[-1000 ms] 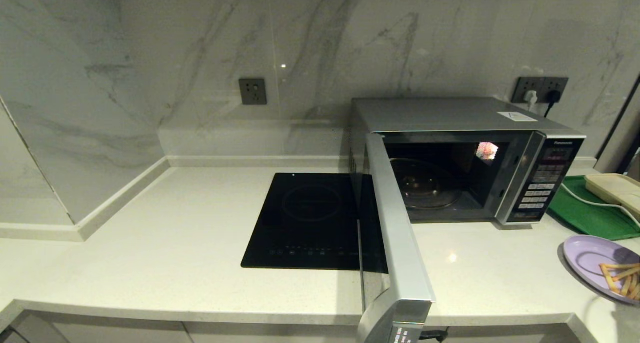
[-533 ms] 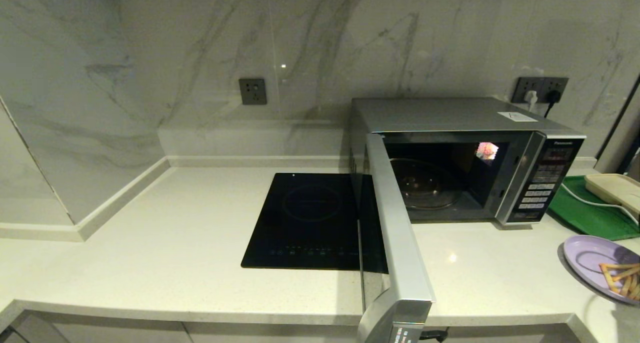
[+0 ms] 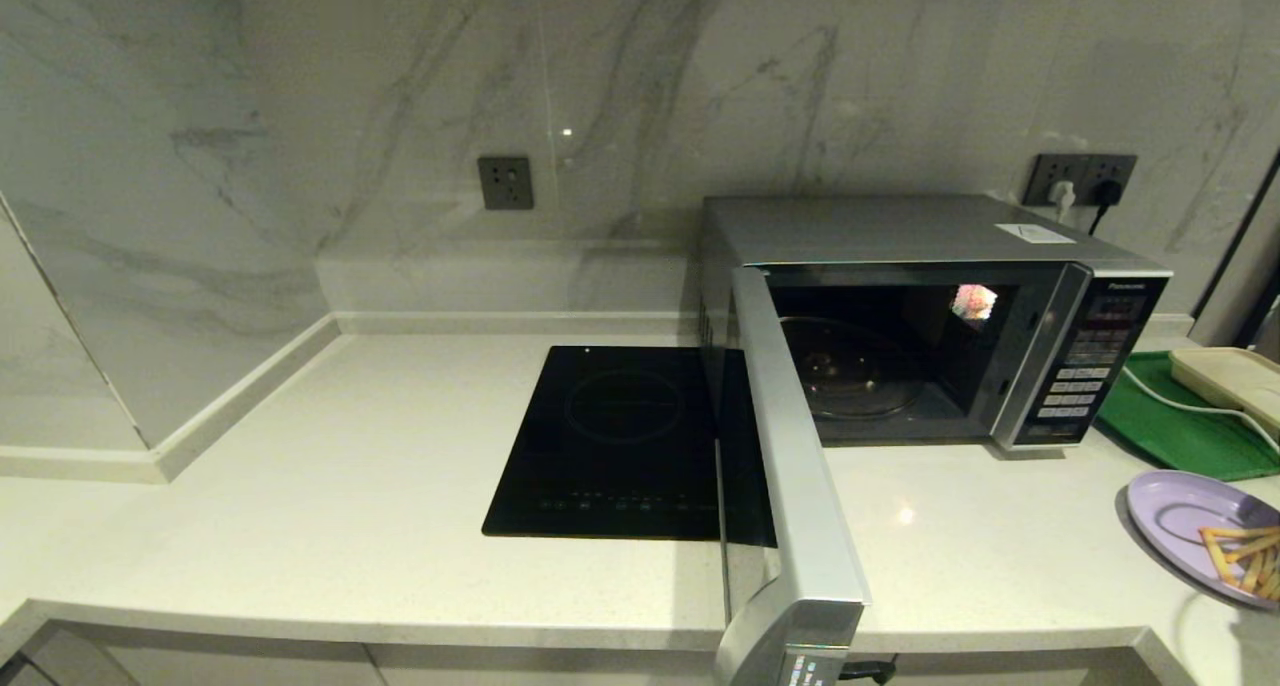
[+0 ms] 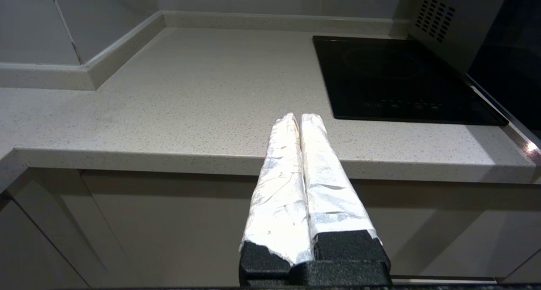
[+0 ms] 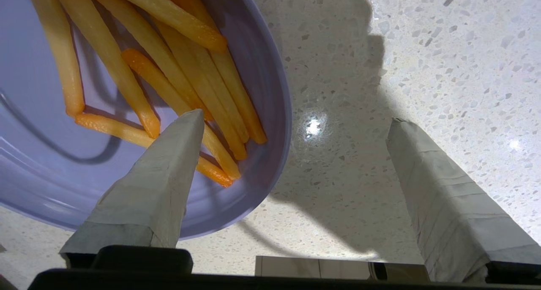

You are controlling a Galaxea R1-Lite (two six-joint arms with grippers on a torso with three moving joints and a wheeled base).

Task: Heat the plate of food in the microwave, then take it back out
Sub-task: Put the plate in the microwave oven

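Cropping plate of food [image 3: 1190, 526], microwave [image 3: 900, 236] door open

Dim overhead light leaves glare spots on the countertop [image 3: 905, 515] and hard shadows beside the plate of food [image 5: 262, 112].

A pale speckled countertop [image 3: 350, 486] is seen carrying the microwave [image 3: 930, 316], door swung open, a black induction cooktop [image 3: 610, 441] just beside it, a green tray [image 3: 1180, 421], and the plate of food [image 3: 1190, 526] near the front edge.
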